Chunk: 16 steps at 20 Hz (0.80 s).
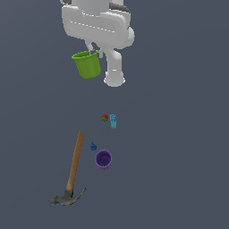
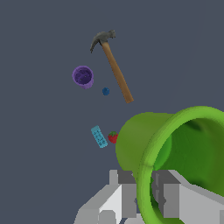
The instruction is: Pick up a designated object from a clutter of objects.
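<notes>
The lime-green cup (image 1: pixel 87 65) hangs high above the floor, held by its rim in my gripper (image 1: pixel 93 50), which is shut on it. In the wrist view the green cup (image 2: pixel 148 140) fills the near side, its rim pinched between my fingers (image 2: pixel 168 194). The rest of the clutter lies below on the floor: a wooden-handled claw hammer (image 1: pixel 74 164), a purple cup (image 1: pixel 103 159), a tiny blue piece (image 1: pixel 93 146), a cyan block (image 1: pixel 113 120) and a small strawberry (image 1: pixel 104 118).
The clutter also shows in the wrist view: hammer (image 2: pixel 115 70), purple cup (image 2: pixel 83 76), blue piece (image 2: pixel 106 91), cyan block (image 2: pixel 99 136), strawberry (image 2: pixel 113 138). The white arm (image 1: pixel 114 67) rises behind the held cup. The floor is plain dark grey.
</notes>
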Each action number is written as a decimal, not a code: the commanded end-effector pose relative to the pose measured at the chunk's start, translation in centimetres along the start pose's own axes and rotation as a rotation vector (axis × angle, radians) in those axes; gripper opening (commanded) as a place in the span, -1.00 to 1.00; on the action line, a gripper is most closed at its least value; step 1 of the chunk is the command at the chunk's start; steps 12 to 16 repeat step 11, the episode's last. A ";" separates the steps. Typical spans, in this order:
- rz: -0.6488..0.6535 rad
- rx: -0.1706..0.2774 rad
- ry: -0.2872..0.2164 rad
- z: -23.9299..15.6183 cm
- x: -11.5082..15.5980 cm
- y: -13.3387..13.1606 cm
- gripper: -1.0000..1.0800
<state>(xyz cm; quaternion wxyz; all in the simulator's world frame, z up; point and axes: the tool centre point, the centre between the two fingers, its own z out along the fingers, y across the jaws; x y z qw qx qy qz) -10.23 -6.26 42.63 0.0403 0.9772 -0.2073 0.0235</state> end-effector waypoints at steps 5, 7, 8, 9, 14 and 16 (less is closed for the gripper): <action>-0.001 -0.002 0.002 -2.9 0.5 2.3 -1.00; -0.001 -0.002 0.002 -3.4 0.6 2.7 -1.00; -0.001 -0.002 0.002 -3.6 0.7 2.8 -1.00; -0.001 -0.002 0.002 -3.7 0.7 2.9 -1.00; -0.001 -0.002 0.002 -3.7 0.7 3.0 -1.00; -0.001 -0.002 0.002 -3.7 0.7 3.0 -1.00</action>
